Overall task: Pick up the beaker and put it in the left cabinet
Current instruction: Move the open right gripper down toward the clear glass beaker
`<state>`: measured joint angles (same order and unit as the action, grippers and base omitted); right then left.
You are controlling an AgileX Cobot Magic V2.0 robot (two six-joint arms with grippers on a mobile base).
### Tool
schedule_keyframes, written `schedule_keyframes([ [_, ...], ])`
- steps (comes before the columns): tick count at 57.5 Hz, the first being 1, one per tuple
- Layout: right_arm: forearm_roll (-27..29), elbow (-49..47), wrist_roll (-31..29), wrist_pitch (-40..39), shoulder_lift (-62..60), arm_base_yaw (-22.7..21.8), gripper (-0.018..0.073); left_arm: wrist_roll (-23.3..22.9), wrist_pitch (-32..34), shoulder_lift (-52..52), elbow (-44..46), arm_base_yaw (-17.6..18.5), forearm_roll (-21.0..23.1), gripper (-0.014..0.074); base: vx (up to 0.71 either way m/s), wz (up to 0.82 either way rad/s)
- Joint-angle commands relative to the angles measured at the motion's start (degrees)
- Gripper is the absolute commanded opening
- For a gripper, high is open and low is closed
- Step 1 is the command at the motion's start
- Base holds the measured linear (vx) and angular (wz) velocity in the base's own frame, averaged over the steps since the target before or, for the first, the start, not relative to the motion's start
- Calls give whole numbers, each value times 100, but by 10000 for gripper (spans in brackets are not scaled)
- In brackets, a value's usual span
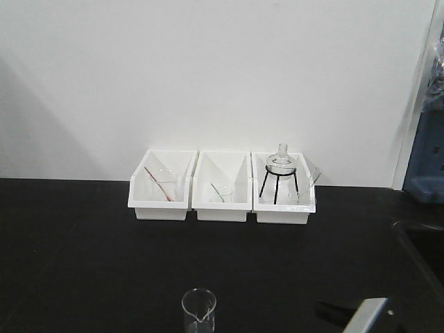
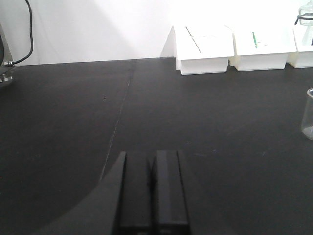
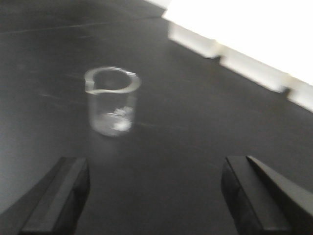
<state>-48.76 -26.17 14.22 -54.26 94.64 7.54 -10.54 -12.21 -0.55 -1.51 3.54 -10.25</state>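
Observation:
The beaker (image 1: 198, 311), small clear glass with a pour spout, stands upright on the black table near its front edge. In the right wrist view the beaker (image 3: 111, 100) is ahead and left of centre, apart from my right gripper (image 3: 154, 196), which is open wide with nothing between its fingers (image 3: 58, 196). My left gripper (image 2: 152, 191) is shut and empty, low over the table; the beaker (image 2: 309, 115) shows far off at that view's right edge. The left cabinet is the left white bin at the back wall.
Three white bins (image 1: 222, 206) stand in a row against the back wall. The left and middle bins hold glassware with coloured rods; the right one holds a round flask (image 1: 280, 164) on a black tripod. A blue object (image 1: 424, 163) stands at the far right.

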Motion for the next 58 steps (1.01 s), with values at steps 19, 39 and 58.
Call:
schedule_keyframes([
  [19,1402,-1646,-294,-101,1484,1539,600,-20,467,-107,54,10,26,4,0,0],
  [39,1752,-2672,-298,45,2408,1918,592,-20,467,-107,54,10,26,4,0,0],
  [58,1705,-3525,-43,31,2948,1926,592,-20,467,-107,54,10,26,4,0,0],
])
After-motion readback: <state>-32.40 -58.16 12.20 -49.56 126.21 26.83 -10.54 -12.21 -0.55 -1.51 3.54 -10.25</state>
